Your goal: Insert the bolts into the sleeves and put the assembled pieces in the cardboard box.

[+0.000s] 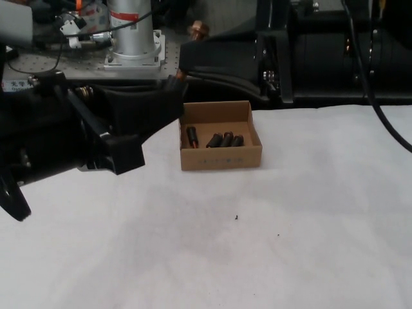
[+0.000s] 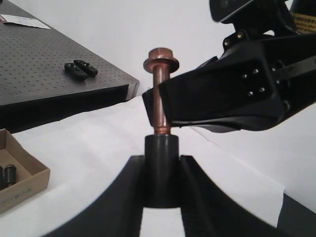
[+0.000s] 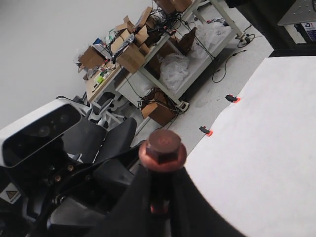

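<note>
Two arms meet up in the air behind the box (image 1: 220, 157). The left claw (image 2: 161, 165) is clenched on a black sleeve (image 2: 160, 173) and holds it upright, one finger on each side. A copper bolt (image 2: 160, 89) stands straight above the sleeve with its head on top. Its lower end sits right at the top of the sleeve, and most of its shaft is out in the open. The right claw (image 3: 160, 195) grips the bolt just under its head, with one finger on each side of the shaft.

In the high view the bolt head pokes up above the black arms, past the far side of the box. The box sits on the white cloth (image 1: 290, 232) near the middle of the bench, with its open side up. Four dark pieces (image 1: 226, 138) lie in it. Three are side by side and touching, and one lies a little apart, nearer the left arm's side. They all lie toward the front wall of the box.

A shiny metal post (image 1: 132, 29) stands at the back of the bench. Beside the cloth is a grey plate full of small holes (image 2: 44, 74), and two small black parts (image 2: 80, 69) lie on it close together.
</note>
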Robot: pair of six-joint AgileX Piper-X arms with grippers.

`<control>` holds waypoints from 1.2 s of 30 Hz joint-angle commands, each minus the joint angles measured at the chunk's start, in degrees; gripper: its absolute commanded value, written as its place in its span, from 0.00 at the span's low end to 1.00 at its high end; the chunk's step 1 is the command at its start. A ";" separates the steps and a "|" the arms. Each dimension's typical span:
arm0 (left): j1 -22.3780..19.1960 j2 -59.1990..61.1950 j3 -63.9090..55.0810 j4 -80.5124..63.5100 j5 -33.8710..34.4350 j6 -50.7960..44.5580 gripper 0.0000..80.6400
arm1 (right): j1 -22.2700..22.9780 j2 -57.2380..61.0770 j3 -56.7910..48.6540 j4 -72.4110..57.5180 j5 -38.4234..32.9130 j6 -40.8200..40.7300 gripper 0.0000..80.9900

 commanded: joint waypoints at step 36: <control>0.31 -0.35 -0.61 -6.35 -4.56 0.16 0.01 | 2.04 -0.16 -0.20 6.52 -4.12 -5.46 0.44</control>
